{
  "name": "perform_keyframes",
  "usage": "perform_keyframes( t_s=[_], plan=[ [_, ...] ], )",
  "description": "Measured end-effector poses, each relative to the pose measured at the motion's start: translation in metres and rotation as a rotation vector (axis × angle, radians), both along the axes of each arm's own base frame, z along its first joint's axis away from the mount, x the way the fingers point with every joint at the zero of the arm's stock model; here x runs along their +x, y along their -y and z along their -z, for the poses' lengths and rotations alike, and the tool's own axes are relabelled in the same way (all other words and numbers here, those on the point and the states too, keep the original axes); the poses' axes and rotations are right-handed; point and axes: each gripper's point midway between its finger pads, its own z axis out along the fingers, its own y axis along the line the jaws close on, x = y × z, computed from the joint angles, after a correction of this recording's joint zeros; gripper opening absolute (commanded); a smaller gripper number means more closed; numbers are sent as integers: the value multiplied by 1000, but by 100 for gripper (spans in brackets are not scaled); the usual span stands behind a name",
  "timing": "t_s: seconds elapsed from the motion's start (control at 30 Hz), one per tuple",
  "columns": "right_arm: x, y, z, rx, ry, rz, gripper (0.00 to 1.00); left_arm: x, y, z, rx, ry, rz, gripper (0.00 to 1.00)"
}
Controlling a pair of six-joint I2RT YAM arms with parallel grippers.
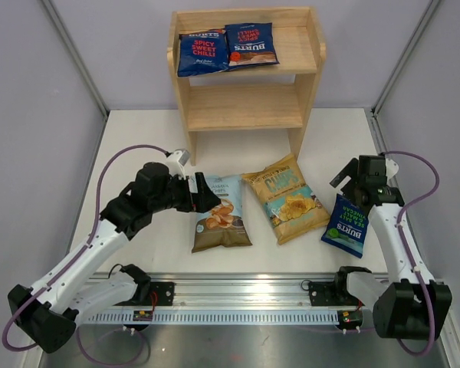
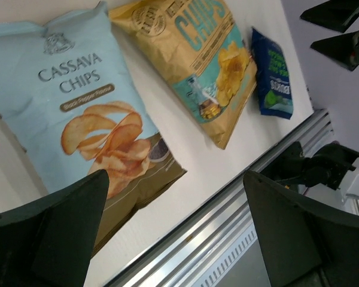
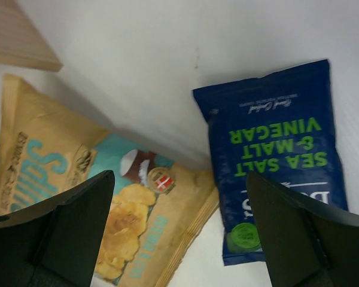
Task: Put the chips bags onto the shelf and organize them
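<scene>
Burts dark-blue crinkly packs (image 1: 202,52) top the far-edge pale wooden shelf (image 1: 245,107); pale-blue "Cassava Chips" bag (image 1: 221,213), yellow "Chips" bag (image 1: 286,199) and blue "Sea Salt & Malt Vinegar" bag (image 1: 346,226) lie mid-desk; left gripper (image 1: 208,199) and right gripper (image 1: 343,178) gape empty.

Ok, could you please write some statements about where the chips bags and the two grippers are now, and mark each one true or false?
1. Two Burts bags lie on the top tier of the shelf. True.
2. The left gripper holds the Cassava bag. False: it is open and the bag lies flat on the table.
3. The green-lettered Burts bag lies on the table. True.
4. The shelf's lower tier holds one bag. False: no bag is on it.
5. The right gripper is shut on the yellow bag. False: it is open and holds nothing.
</scene>
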Motion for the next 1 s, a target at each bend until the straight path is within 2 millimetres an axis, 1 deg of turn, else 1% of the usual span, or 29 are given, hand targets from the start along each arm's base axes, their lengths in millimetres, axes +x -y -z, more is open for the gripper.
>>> perform_keyframes(
  t_s=[0.1, 0.17, 0.2, 0.3, 0.37, 0.47, 0.57, 0.73, 0.77, 0.83, 0.9, 0.97, 1.0],
  plan=[
    [2, 18, 17, -38, -84, 34, 99, -8, -15, 6, 69, -3, -13, 99],
    [5, 23, 31, -69, -156, 19, 98, -13, -25, 6, 105, 16, -22, 99],
    [6, 25, 37, -82, -186, 10, 95, -15, -30, 6, 122, 27, -30, 99],
    [6, 30, 45, -116, -237, -6, 93, -19, -42, 5, 157, 56, -44, 99],
    [7, 31, 45, -130, -258, -23, 93, -21, -44, 4, 164, 65, -38, 99],
    [19, 28, 47, -132, -287, -79, 91, -22, -44, 4, 172, 77, -21, 99],
    [25, 24, 59, -119, -330, -126, 87, -24, -43, 4, 172, 82, -4, 99],
    [18, 24, 90, -111, -461, -155, 79, -28, -46, 3, 180, 95, 6, 99],
    [15, 23, 95, -104, -483, -163, 79, -28, -46, 3, 179, 97, 8, 99],
    [12, 21, 101, -93, -512, -172, 76, -29, -46, 2, 178, 104, 11, 99],
    [9, 19, 106, -82, -543, -179, 70, -31, -47, 2, 177, 111, 16, 99],
    [8, 19, 109, -77, -561, -182, 69, -32, -48, 2, 178, 117, 18, 99],
    [7, 18, 111, -72, -573, -185, 64, -33, -49, 1, 177, 123, 19, 99]
  ],
)
